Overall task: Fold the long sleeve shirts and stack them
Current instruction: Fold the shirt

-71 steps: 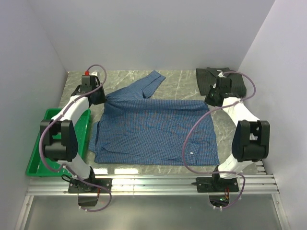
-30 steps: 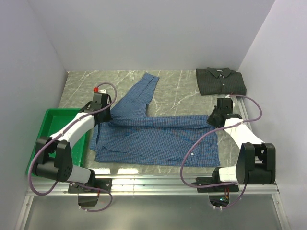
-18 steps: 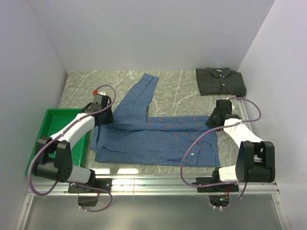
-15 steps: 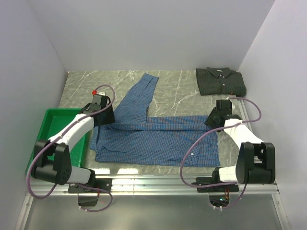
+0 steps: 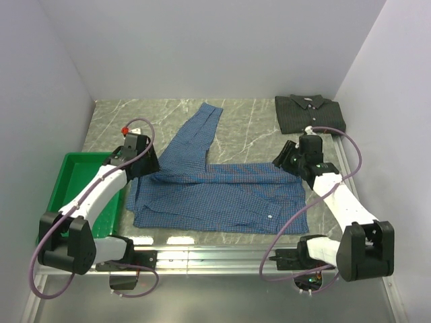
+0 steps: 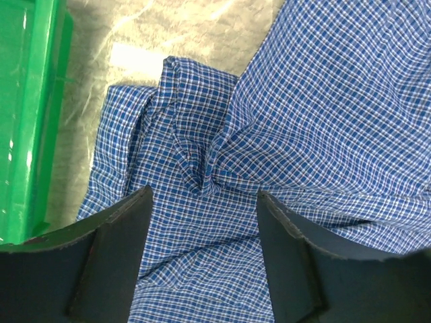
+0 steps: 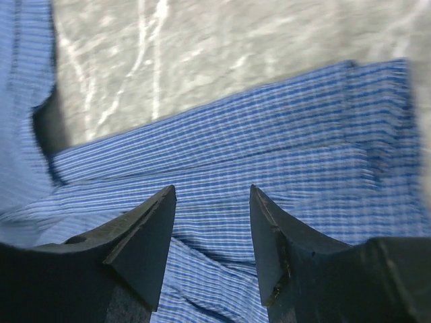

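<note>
Left gripper (image 6: 202, 195) and right gripper (image 7: 212, 192) are hovering unclenched over the blue shirt (image 5: 215, 198); I have just let go of the folded edge.

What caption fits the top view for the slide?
Top view: left gripper and right gripper open over the partly folded blue shirt; dark shirt folded far right, green tray left.

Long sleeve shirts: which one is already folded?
The dark green-charcoal collared shirt, a compact rectangle at the far right; the blue checked shirt lies half-spread, one sleeve trailing.
</note>
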{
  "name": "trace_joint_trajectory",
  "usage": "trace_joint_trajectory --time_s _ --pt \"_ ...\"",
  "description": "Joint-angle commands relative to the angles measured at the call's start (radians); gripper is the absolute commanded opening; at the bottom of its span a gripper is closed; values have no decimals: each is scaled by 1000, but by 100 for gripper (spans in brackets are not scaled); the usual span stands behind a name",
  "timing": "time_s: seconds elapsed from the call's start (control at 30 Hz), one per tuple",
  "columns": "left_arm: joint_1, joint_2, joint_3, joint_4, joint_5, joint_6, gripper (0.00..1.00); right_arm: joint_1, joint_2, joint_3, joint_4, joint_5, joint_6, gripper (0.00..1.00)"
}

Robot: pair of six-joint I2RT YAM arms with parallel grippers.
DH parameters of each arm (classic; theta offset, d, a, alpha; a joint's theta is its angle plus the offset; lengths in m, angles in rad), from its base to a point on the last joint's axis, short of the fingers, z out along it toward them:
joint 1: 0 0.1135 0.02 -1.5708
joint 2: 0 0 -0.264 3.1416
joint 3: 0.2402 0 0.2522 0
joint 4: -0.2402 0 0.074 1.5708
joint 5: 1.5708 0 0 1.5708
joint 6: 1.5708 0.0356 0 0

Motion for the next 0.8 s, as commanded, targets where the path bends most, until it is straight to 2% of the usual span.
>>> trace_joint_trajectory --time_s 0.0,0.2,0.37,0.53,0.7,0.77 --pt "1 5 21 21 -20 -61 69 8 26 -16 101 -89 48 55" --pt "9 31 94 80 78 -70 76 24 56 -38 149 -127 54 55" --pt "9 204 234 110 89 -53 79 90 9 -25 97 -65 4 55" --pt "10 422 390 156 63 -37 74 136 -72 -57 89 -55 -4 57" --pt "9 592 503 224 121 2 75 170 -132 -105 101 -107 -7 65" --pt "9 632 525 259 124 15 74 185 -161 -117 95 -118 -6 72"
